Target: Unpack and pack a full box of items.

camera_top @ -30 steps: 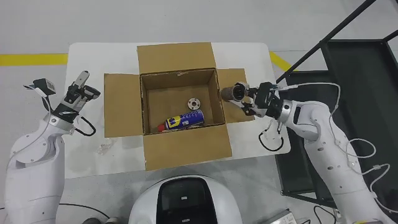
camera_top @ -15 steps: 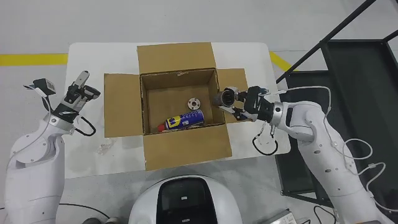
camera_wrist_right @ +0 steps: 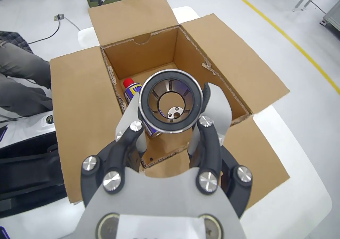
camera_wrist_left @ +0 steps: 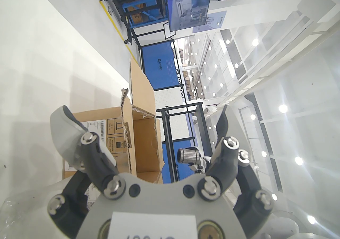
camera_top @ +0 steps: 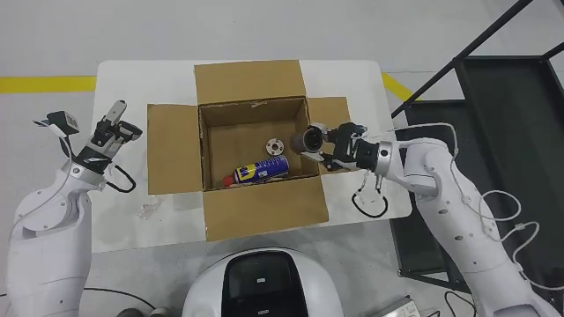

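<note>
An open cardboard box [camera_top: 256, 114] stands mid-table with its flaps spread. Inside lie a blue spray can [camera_top: 263, 172] with a red cap and a small metal flange disc [camera_top: 276, 147]. My right gripper [camera_top: 328, 146] is shut on a hollow metal cylinder [camera_top: 308, 138], held over the box's right wall; in the right wrist view the cylinder [camera_wrist_right: 171, 102] sits between the fingers [camera_wrist_right: 216, 107] above the can [camera_wrist_right: 132, 90]. My left gripper [camera_top: 117, 116] stands open and empty at the table's left edge, left of the box's left flap; its fingers [camera_wrist_left: 66, 128] are spread apart.
A black metal rack [camera_top: 493, 97] stands right of the table. The box's flaps [camera_top: 172, 148] cover much of the white table [camera_top: 141, 79]. A bare strip of table lies on either side of the box.
My right gripper has carried the metal cylinder leftward, from above the right flap to over the box's right wall. The left arm has stayed still.
</note>
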Motion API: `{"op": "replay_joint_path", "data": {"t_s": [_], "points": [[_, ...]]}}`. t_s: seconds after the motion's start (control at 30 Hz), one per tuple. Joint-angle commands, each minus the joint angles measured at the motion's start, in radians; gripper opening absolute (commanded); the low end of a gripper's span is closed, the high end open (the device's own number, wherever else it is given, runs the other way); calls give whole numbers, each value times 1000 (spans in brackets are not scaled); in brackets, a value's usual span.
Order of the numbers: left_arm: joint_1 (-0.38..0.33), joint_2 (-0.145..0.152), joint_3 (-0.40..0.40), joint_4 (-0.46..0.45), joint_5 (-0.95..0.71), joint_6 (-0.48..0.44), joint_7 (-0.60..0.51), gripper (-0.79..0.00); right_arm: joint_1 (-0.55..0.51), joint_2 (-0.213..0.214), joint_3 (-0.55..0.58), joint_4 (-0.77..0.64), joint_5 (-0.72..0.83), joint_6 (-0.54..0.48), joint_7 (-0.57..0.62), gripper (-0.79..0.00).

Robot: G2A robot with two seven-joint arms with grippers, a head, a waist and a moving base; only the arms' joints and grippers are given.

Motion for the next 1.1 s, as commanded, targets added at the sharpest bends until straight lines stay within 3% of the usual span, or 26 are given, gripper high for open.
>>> {"op": "replay_joint_path", "data": {"t_s": [0.0,0.17,0.37,0.7,1.07], "points": [[0,0,0,0,0,0,0,0,93,-13,-85,38,13,-6,41,-785],[0,0,0,0,0,0,0,0,316,-64,-316,141,16,2,151,-785],[0,0,0,0,0,0,0,0,505,-132,-500,332,2,24,139,-785],[0,0,0,0,0,0,0,0,646,-228,-673,586,-56,78,54,-785],[0,0,0,0,0,0,0,0,745,-357,-836,849,-30,63,84,-785]]}}
